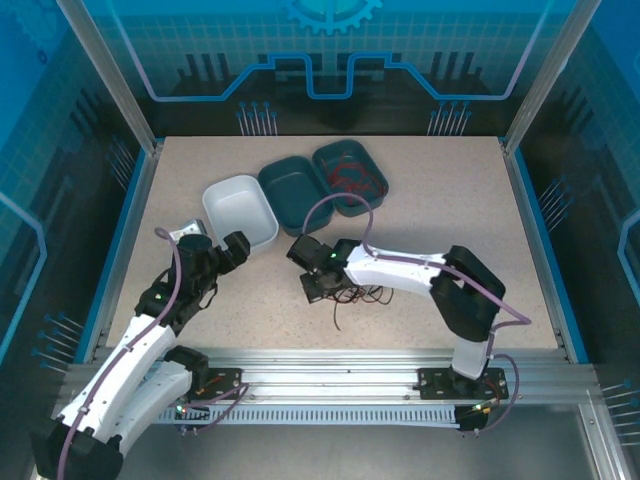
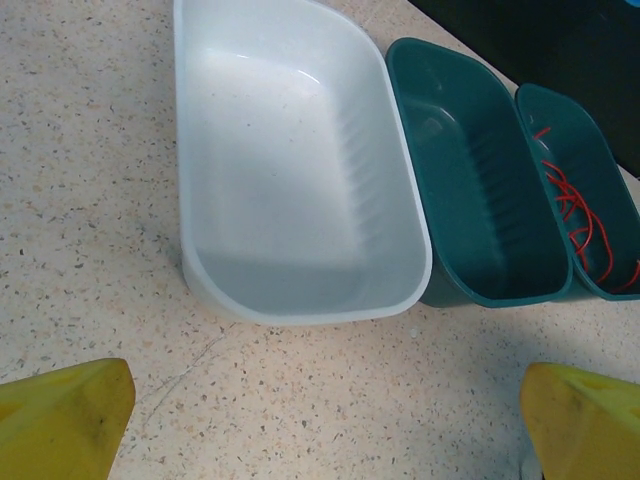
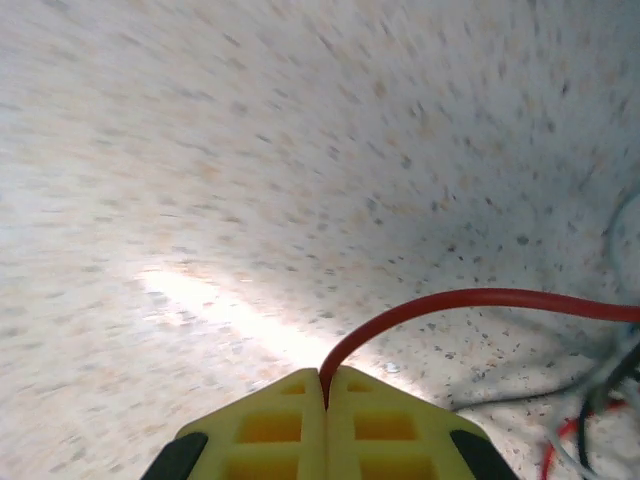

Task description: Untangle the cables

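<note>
- Across the speckled bench (image 1: 440, 200), three tubs sit in a row at the far middle: a white tub (image 1: 240, 210), a middle teal tub (image 1: 292, 195) and a far teal tub (image 2: 545, 115), each one just beside the next.
- In the left wrist view, the far teal tub is cut off at the right edge.
- The left tool (image 2: 330, 420) hangs near the white tub's near end. Its yellow fingers (image 2: 60, 415) are spread wide, with nothing between them.
- The right tool (image 3: 325, 385) is low over the bench middle, fingertips pressed together and pinching one red cable (image 3: 470, 298).
- That cable rises from the pinch, bends over and runs sideways to the right edge of the wrist view, where it is cut off.
- The loose cables (image 1: 360, 295) lie on the bench just right of the right tool. One dark strand trails toward the near edge.
- From above, their colours are hard to separate. At the wrist only a blurred corner (image 3: 600, 400) shows.
- More red cables (image 2: 580, 215) lie coiled inside the far teal tub, stretched along its length.
</note>
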